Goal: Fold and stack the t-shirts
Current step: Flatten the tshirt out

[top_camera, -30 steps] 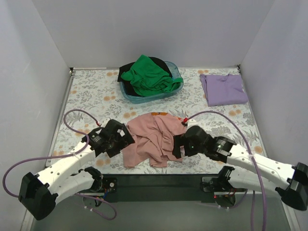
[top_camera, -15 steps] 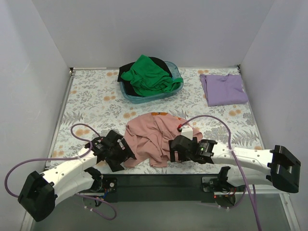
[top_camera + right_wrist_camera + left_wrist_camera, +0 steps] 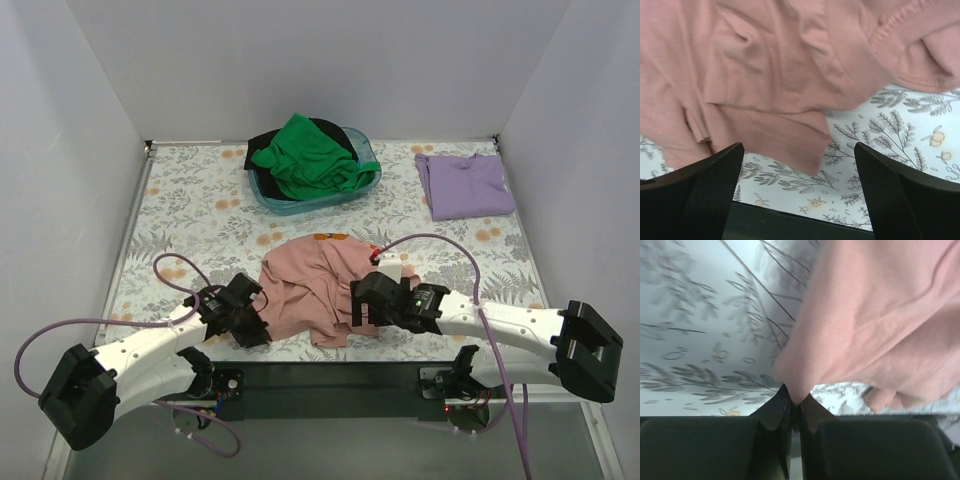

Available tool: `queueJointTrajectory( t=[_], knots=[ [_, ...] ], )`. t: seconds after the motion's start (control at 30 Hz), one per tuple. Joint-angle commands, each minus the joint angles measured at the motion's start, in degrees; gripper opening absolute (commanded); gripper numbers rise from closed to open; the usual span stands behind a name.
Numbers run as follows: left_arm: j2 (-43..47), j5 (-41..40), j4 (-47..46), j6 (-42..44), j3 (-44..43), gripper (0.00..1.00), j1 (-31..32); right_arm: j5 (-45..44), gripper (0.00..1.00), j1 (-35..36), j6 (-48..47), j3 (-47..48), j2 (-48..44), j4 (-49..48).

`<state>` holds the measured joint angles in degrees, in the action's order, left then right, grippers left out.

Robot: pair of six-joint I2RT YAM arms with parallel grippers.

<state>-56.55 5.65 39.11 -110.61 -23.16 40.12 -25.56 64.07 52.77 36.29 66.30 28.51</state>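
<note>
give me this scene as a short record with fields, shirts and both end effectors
pink t-shirt: crumpled, unfolded, near middle of table
left end effector: shut on pink t-shirt's edge
right end effector: open, at pink t-shirt's near hem
lavender t-shirt: folded flat, far right
green t-shirt: bunched in blue basin, on top of black t-shirt
left to fold: pink, green, black

Lab test cell — bare white walls (image 3: 320,60)

1. The left claw (image 3: 258,322) has slid back toward the near edge of the counter (image 3: 200,220) and now pinches the left hem corner of the pink t-shirt (image 3: 315,280).
2. The right claw (image 3: 360,305) has moved lower and hangs spread wide over the shirt's right side.
</note>
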Motion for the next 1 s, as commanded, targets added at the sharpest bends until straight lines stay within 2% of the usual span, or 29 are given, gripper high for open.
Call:
queueJointTrajectory(
  t=[0.0, 0.13, 0.23, 0.37, 0.43, 0.53, 0.7, 0.9, 0.97],
  knots=[
    [2.93, -11.88, 7.46, -3.38, -1.89, 0.00, 0.05, 0.86, 0.98, 0.00, -6.87, 4.74, -0.57, -5.64],
    [2.77, -13.21, 7.56, -4.26, -1.98, 0.00, 0.05, 3.23, 0.97, -0.09, -11.90, 9.49, 4.26, -6.71],
    [0.67, -13.30, 7.64, -4.44, -2.50, 0.00, 0.05, 6.13, 0.90, 0.00, -13.92, 12.65, 9.36, -8.38],
    [-0.48, -13.47, 7.91, -4.53, -2.68, 0.00, 0.05, 8.07, 0.68, 0.00, -14.37, 15.47, 15.42, -8.56],
    [-0.31, -13.65, 8.35, -4.88, -2.59, 0.00, 0.05, 8.77, 0.61, 0.00, -14.28, 15.74, 17.54, -8.39],
    [0.48, -14.08, 8.87, -5.23, -2.16, 0.00, 0.05, 8.78, 0.59, 0.00, -12.96, 14.25, 17.81, -8.39],
    [1.27, -14.44, 8.79, -5.32, -1.54, 0.00, 0.05, 8.95, 0.47, 0.00, -12.08, 11.96, 17.81, -8.56],
    [0.83, -15.05, 8.52, -5.32, -1.63, 0.00, 0.05, 11.59, 0.47, 0.09, -12.61, 12.05, 20.18, -9.61],
    [0.83, -14.97, 8.44, -5.23, -1.63, 0.00, 0.05, 11.59, 0.39, 0.17, -12.43, 12.31, 20.71, -9.97]
  ],
)
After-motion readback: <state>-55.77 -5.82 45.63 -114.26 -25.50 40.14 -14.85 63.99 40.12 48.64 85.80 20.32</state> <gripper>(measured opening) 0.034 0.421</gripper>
